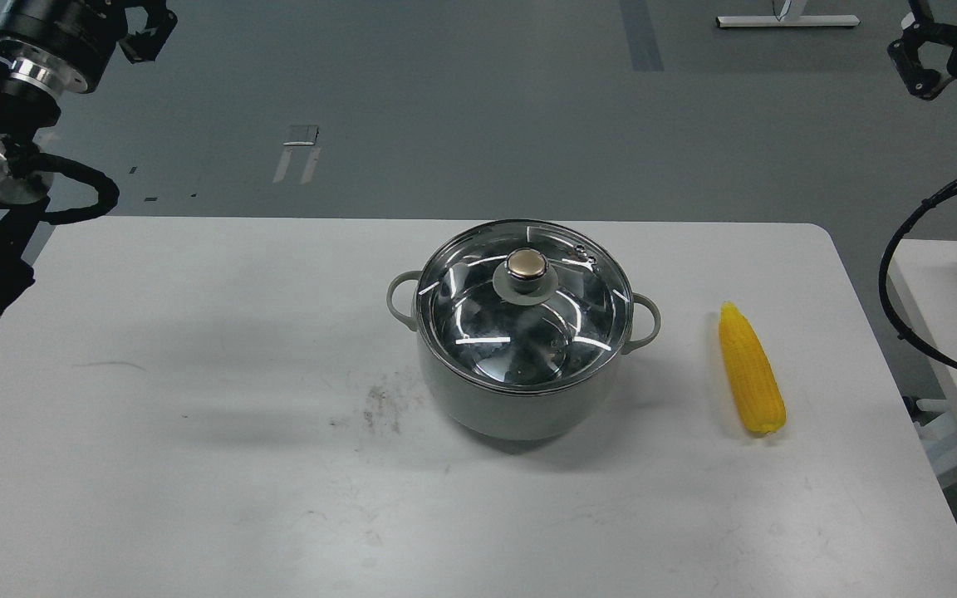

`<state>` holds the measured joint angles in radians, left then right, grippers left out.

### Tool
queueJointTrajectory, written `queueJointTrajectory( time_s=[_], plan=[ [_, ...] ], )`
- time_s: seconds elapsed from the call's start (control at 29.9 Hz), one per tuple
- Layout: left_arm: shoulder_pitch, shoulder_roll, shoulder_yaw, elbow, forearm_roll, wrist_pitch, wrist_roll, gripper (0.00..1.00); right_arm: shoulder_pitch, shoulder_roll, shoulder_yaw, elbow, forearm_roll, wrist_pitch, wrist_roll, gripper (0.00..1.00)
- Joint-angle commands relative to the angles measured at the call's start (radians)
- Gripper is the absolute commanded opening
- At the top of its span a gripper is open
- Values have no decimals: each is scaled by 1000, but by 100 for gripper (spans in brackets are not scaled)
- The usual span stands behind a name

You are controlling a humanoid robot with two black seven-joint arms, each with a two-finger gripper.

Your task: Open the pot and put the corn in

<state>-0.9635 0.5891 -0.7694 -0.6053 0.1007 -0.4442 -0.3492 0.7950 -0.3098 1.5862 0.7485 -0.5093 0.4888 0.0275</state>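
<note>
The pale grey-green pot (520,407) stands at the middle of the white table (196,465). Its glass lid (478,324) with a brass-coloured knob (527,264) sits on it, closed. The yellow corn (749,370) lies on the table to the right of the pot, tip pointing away. My left gripper (146,29) is at the top left corner, high and far from the pot, partly cut off by the frame. My right gripper (917,58) is at the top right corner, also partly cut off. Both are dark and their fingers cannot be told apart.
A scuff mark (379,403) lies on the table left of the pot. A second white table (944,324) stands to the right, beyond the table's right edge. Black cables (890,274) hang from my right arm there.
</note>
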Motion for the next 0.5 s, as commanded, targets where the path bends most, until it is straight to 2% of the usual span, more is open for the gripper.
queueJointTrajectory(
  time_s=[0.0, 0.2, 0.47],
  plan=[
    [-4, -18, -15, 32, -6, 1, -13, 98, 1, -5, 0, -5, 0, 0, -1, 100],
    [-12, -32, -13, 33, -1, -44, -10, 98, -2, -3, 1, -2, 2, 0, -1, 100],
    [-6, -60, 1, 9, 11, -45, -20, 97, 3, -5, 5, 3, 2, 0, 0, 100]
  ],
)
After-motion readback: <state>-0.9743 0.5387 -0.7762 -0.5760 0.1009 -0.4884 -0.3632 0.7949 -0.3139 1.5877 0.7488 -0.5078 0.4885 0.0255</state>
